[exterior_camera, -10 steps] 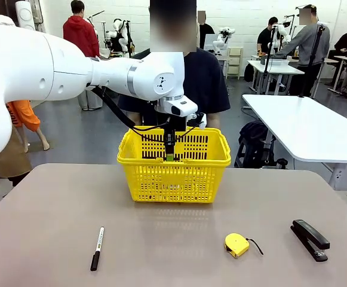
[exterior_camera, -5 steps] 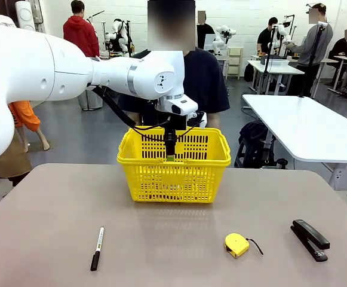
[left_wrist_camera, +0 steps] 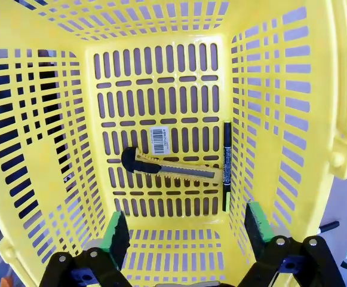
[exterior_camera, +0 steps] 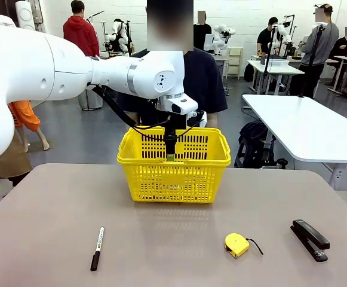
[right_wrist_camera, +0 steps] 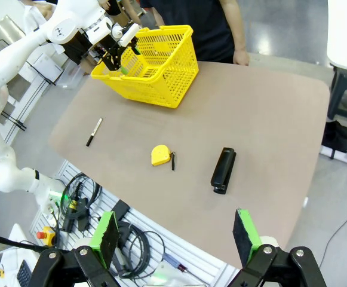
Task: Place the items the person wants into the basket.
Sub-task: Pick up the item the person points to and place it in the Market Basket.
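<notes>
In the front view, the yellow basket (exterior_camera: 173, 179) stands in the middle of the frame, on the far part of the table (exterior_camera: 161, 239), and the person (exterior_camera: 206, 78) in a dark T-shirt is just behind it. The left gripper (exterior_camera: 171, 154) hangs straight down over the basket's opening. From this side I cannot say well how far its fingers are apart. In the lower left of the frame the black marker with white barrel (exterior_camera: 97, 248) lies alone on the table, well apart from the basket. The round yellow tape measure (exterior_camera: 237, 245) is at the lower right, and the black stapler (exterior_camera: 310, 239) is farther right.

In the left wrist view the answer is clear: the two green pads stand wide apart at the bottom edge, with nothing between them. On the basket's slotted floor lies the yellow-and-black utility knife (left_wrist_camera: 170, 168), near the centre of the frame. The thin black pen (left_wrist_camera: 227, 164) lies along the right wall, its lower part just beside the knife's end.

In the right wrist view the right gripper (right_wrist_camera: 176, 236) is at the bottom edge, high over the table's near side, spread wide and empty. The basket is in the upper left of this frame. The marker, tape measure and stapler lie on the table outside it.
</notes>
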Controlling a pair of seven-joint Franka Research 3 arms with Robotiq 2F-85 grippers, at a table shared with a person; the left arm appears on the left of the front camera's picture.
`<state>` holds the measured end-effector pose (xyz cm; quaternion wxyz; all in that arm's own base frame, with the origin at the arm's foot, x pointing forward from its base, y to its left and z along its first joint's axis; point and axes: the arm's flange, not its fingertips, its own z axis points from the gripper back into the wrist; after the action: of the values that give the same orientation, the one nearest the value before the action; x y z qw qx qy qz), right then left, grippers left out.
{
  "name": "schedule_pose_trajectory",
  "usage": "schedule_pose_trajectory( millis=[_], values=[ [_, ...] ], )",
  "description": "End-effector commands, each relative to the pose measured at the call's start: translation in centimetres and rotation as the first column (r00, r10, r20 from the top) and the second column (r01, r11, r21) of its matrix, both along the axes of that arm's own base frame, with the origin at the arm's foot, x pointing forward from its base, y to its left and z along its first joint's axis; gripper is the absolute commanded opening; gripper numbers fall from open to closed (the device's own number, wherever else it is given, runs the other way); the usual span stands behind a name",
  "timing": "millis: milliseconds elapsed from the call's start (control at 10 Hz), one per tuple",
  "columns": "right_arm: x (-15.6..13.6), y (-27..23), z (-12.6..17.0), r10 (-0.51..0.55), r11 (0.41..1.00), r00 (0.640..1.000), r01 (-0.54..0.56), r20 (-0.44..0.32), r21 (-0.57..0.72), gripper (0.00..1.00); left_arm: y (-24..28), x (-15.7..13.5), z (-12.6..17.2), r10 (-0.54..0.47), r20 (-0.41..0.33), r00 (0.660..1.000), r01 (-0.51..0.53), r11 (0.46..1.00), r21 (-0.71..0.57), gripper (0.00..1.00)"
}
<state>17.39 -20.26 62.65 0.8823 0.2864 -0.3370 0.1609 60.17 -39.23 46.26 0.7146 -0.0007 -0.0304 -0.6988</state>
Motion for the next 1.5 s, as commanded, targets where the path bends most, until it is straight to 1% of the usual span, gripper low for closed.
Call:
schedule_pose_trajectory(
  millis=[0, 100, 200, 300, 400, 500, 600, 700, 800, 900, 1000, 1100, 1200, 1400],
  values=[
    [0.1, 0.0, -0.2, 0.019, 1.000, 1.000, -0.019, 0.011, 0.013, 1.00, -0.2, 0.5, 0.8, 0.013, -0.003, 1.000, -0.013, 1.000, -0.015, 1.00],
    [0.1, 0.0, -0.2, 0.019, 1.000, 1.000, -0.019, 0.011, 0.013, 1.00, 0.1, 0.4, 1.9, 0.022, 0.019, 1.000, -0.022, 1.000, -0.010, 1.00],
    [0.1, 0.0, -0.2, 0.019, 1.000, 1.000, -0.019, 0.011, 0.013, 1.00, 0.4, -0.9, 3.7, 0.023, 0.017, 1.000, -0.022, 0.999, -0.028, 0.95],
    [0.1, 0.0, -0.2, 0.019, 1.000, 1.000, -0.019, 0.011, 0.013, 1.00, 1.8, -4.2, 7.0, 0.023, 0.068, 0.997, -0.018, 0.998, -0.064, 0.95],
    [0.1, 0.0, -0.2, 0.019, 1.000, 1.000, -0.019, 0.011, 0.013, 1.00, 4.2, -7.9, 10.4, 0.028, 0.131, 0.991, -0.014, 0.994, -0.107, 0.95],
    [0.1, 0.0, -0.2, 0.019, 1.000, 1.000, -0.019, 0.011, 0.013, 1.00, 7.3, -11.9, 13.2, 0.049, 0.180, 0.982, -0.023, 0.989, -0.147, 0.95],
    [0.1, 0.0, -0.2, 0.019, 1.000, 1.000, -0.019, 0.011, 0.013, 1.00, 10.4, -15.7, 14.3, 0.083, 0.203, 0.976, -0.044, 0.981, -0.189, 0.95],
    [0.1, 0.0, -0.2, 0.019, 1.000, 1.000, -0.019, 0.011, 0.013, 1.00, 13.7, -18.7, 14.8, 0.117, 0.197, 0.973, -0.073, 0.973, -0.217, 0.95],
    [0.1, 0.0, -0.2, 0.019, 1.000, 1.000, -0.019, 0.011, 0.013, 1.00, 15.9, -20.6, 14.8, 0.146, 0.182, 0.972, -0.103, 0.968, -0.230, 0.95],
    [0.1, 0.0, -0.2, 0.019, 1.000, 1.000, -0.019, 0.011, 0.013, 1.00, 18.3, -22.5, 14.5, 0.201, 0.184, 0.962, -0.153, 0.957, -0.245, 0.95],
    [0.1, 0.0, -0.2, 0.019, 1.000, 1.000, -0.019, 0.011, 0.013, 1.00, 21.2, -24.2, 14.7, 0.271, 0.199, 0.942, -0.209, 0.936, -0.284, 0.95],
    [0.1, 0.0, -0.2, 0.019, 1.000, 1.000, -0.019, 0.011, 0.013, 1.00, 24.5, -25.5, 15.7, 0.349, 0.206, 0.914, -0.272, 0.905, -0.328, 0.95],
    [0.1, 0.0, -0.2, 0.019, 1.000, 1.000, -0.019, 0.011, 0.013, 1.00, 26.3, -26.4, 16.0, 0.392, 0.195, 0.899, -0.311, 0.885, -0.346, 0.95],
    [0.1, 0.0, -0.2, 0.019, 1.000, 1.000, -0.019, 0.011, 0.013, 1.00, 28.6, -26.4, 16.8, 0.414, 0.169, 0.895, -0.344, 0.879, -0.331, 0.95]
  ],
)
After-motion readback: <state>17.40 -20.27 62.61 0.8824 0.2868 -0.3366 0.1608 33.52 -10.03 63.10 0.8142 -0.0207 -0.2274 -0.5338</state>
